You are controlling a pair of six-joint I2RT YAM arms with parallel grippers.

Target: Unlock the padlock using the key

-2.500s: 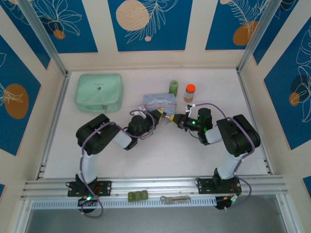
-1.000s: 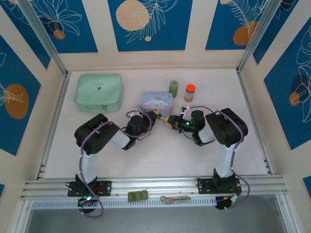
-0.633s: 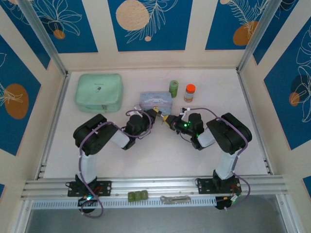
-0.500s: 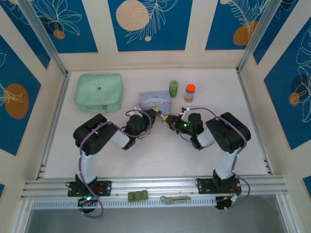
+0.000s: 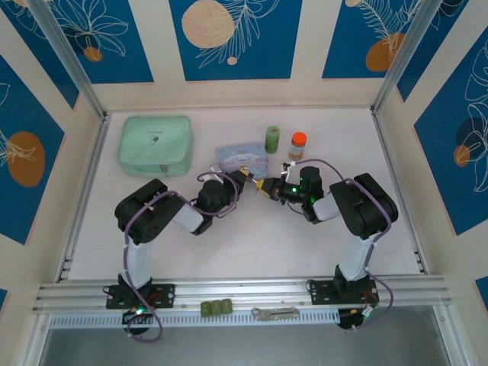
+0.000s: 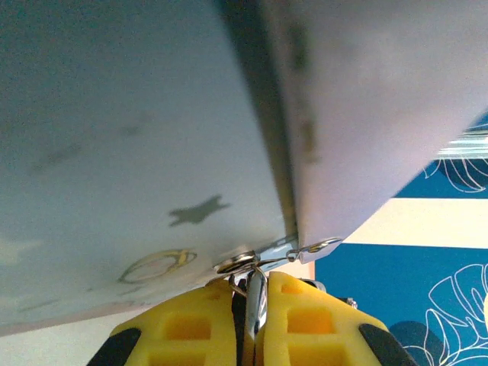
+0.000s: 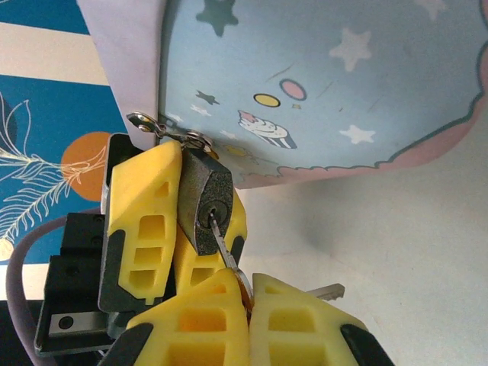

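Observation:
The padlock (image 7: 206,200), small with a dark grey body, hangs by its shackle from the latch of the pale blue tin (image 7: 328,91). My left gripper (image 6: 255,286) is shut on the padlock, one yellow finger (image 7: 145,217) on each side. The key (image 7: 222,245) has its blade tip in the keyhole, and my right gripper (image 7: 248,293) is shut on its bow. A second key (image 7: 326,290) on the same ring sticks out to the right. From above, both grippers, left (image 5: 245,177) and right (image 5: 265,187), meet tip to tip just in front of the tin (image 5: 242,155).
A mint green case (image 5: 155,143) lies at the back left. A green roll (image 5: 272,138) and an orange-lidded jar (image 5: 297,145) stand just right of the tin. Small green blocks (image 5: 216,308) and a metal tool (image 5: 274,312) rest on the front rail.
The right arm has shifted a little to the right and its wrist has turned. The tin has tipped and slid slightly. Both grippers stay shut and joined at the padlock.

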